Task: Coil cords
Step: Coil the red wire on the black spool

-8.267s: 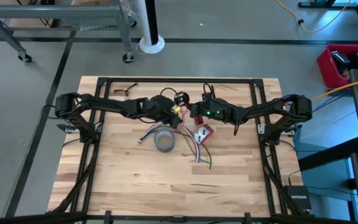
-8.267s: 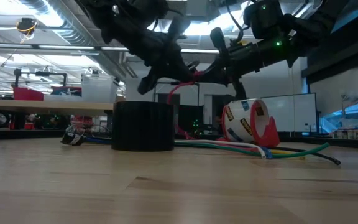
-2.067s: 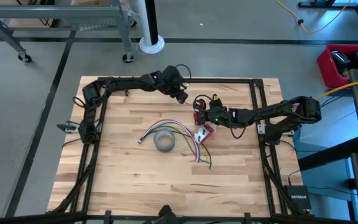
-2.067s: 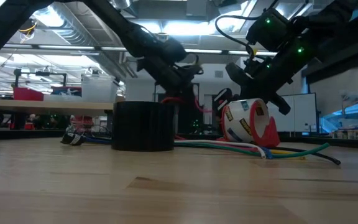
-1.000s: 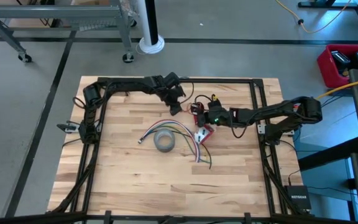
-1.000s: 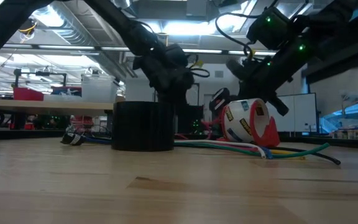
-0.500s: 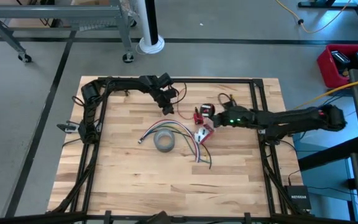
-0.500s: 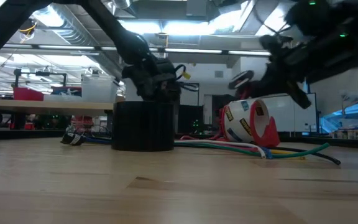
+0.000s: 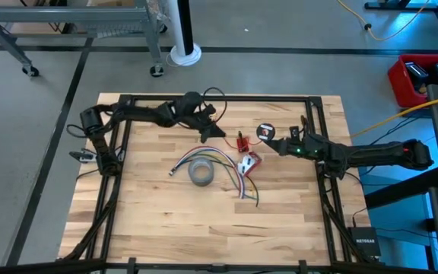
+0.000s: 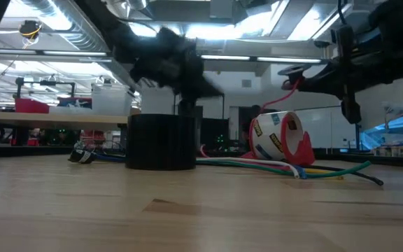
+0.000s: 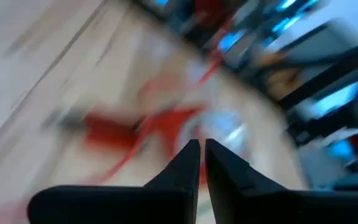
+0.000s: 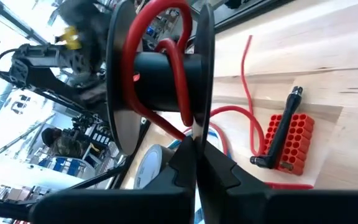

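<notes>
While a black spool (image 12: 157, 74) wound with red wire (image 12: 166, 62) is clamped in the right claw (image 9: 280, 141) right of centre, the left claw (image 9: 213, 132), fingers together, is held empty above the desk (image 9: 166, 221) at upper centre.

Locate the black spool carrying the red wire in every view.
High view: black spool right of centre, near the table's far edge.
Low view: upper right, above the tape dispenser.
Left wrist view: too blurred to tell.
Right wrist view: upper centre.
Shared landmark: the tape dispenser, in the high and low views.
</notes>
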`<state>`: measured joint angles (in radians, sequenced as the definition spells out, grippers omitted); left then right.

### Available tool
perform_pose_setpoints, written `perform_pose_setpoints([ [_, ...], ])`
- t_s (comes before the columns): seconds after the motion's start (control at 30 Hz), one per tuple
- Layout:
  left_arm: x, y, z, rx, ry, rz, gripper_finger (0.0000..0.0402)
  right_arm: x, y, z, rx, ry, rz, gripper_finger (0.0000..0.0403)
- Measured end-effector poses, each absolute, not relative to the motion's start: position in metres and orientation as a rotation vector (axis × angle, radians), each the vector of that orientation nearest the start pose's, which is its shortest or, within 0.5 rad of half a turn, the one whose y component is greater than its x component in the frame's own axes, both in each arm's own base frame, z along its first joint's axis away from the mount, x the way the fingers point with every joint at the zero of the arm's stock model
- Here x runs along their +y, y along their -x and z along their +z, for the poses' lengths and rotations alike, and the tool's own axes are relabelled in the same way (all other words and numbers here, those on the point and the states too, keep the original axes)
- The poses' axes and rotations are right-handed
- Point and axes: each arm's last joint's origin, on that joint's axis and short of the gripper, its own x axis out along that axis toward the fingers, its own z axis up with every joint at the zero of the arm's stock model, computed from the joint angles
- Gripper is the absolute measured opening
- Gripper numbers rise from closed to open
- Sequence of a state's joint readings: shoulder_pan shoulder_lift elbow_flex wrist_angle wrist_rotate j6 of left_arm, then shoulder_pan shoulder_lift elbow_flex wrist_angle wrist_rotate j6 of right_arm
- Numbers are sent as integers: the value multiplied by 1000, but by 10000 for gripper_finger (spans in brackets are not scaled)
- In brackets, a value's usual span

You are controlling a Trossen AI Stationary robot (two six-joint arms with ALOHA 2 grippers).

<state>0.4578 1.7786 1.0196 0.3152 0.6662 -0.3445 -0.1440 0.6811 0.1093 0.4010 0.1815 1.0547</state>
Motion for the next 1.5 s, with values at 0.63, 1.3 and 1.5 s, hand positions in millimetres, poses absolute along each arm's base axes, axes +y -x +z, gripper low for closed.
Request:
perform_pose_setpoints([
  [0.63,114,-369,213,182,661,39,17,-21,-149,178,32,-983,-149,5],
  [1.3,80,-379,213,172,665,95,37,-18,-149,185,19,-938,-22,5],
  [1.5,75,-384,216,143,676,153,111,-18,-149,185,20,-938,-22,5],
])
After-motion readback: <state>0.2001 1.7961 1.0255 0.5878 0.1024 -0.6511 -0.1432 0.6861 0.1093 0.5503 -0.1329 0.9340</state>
